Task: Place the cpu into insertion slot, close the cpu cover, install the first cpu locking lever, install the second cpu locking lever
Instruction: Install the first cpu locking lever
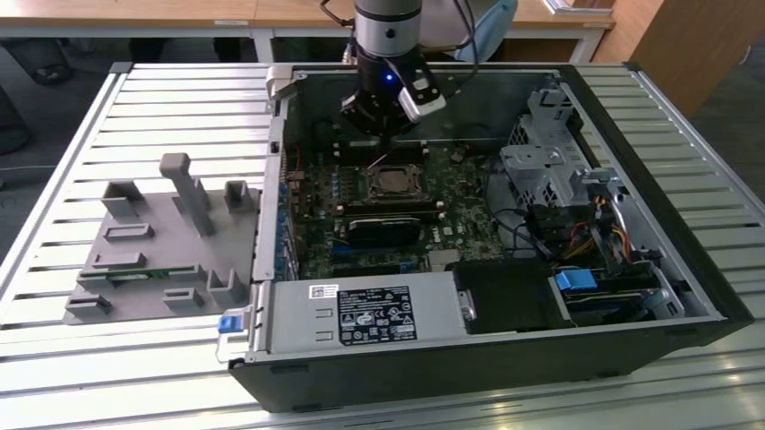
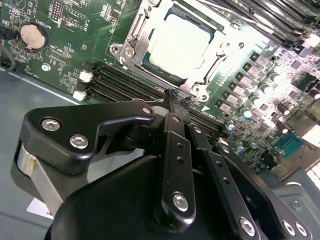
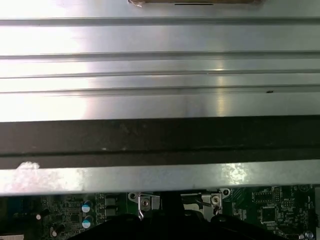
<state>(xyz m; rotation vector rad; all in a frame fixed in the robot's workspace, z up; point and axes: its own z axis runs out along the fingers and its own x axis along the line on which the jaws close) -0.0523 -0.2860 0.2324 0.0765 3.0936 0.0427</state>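
Observation:
The cpu lies flat in the insertion slot, its silvery top showing through the window of the cpu cover, which is folded down around it. My gripper hovers just off the socket's edge by the memory slots, with its fingers shut together. Nothing sits between the tips. In the exterior view the gripper reaches into the open computer case, just behind the cpu. A thin metal lever stands up between them.
Long black memory slots and a coin battery flank the socket. Case walls, a drive cage and the power supply hem in the board. A grey parts fixture sits on the slatted table at the exterior view's left.

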